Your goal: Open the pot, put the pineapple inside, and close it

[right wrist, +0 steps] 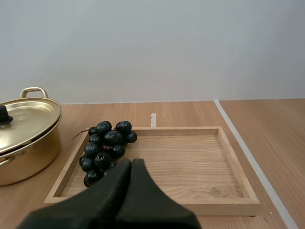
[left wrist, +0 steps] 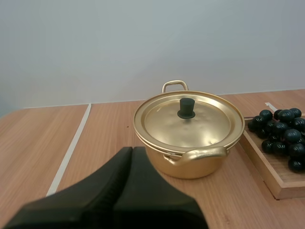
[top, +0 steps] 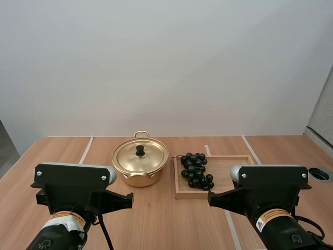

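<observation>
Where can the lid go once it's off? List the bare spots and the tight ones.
Bare: the right part of the tray, beside the grapes; the table left of the pot, across the white tape line; the table strip in front of the pot. Crowded: the tray's left side, under the grapes, and the narrow gap between pot and tray.

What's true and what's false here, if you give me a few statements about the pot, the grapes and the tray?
1. The lid sits on the pot. True.
2. The grapes lie inside the pot. False: they lie in the wooden tray, at its end nearest the pot.
3. Both arms' jaws are shut, holding nothing. True.
4. In the high view, the tray stands to the pot's left. False: it stands to its right.
</observation>
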